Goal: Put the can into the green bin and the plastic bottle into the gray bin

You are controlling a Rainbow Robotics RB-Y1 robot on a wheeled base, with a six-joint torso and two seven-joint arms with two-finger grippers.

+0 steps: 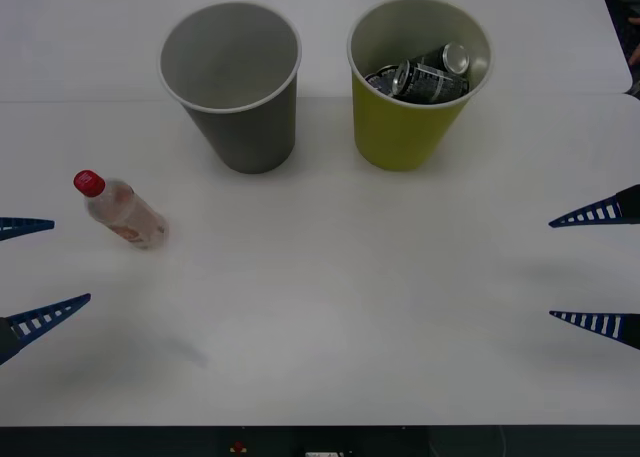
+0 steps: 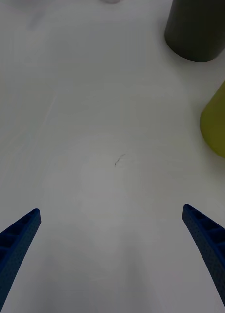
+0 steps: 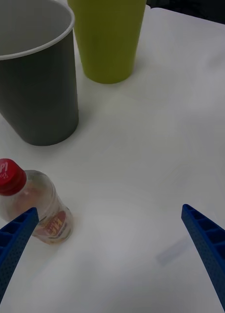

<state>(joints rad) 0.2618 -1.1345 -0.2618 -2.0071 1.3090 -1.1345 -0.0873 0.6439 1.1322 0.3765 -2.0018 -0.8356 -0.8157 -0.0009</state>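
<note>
With cans [image 1: 425,75] already lying in the green bin [image 1: 405,127], the plastic bottle [image 1: 122,210] stands left of and nearer than the gray bin [image 1: 245,127], so the left gripper [image 1: 30,274] moves spread beside it while the right gripper [image 1: 595,269] idles, also spread, far off.

Left gripper [image 1: 35,267] and right gripper [image 1: 595,269], slim blue ribbed tapered jaws, pointed tips, open lattice slots

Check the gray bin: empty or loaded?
Empty. The front view looks into the gray bin and shows only its bare light-gray inside. The bottle stands on the table nearby.
</note>
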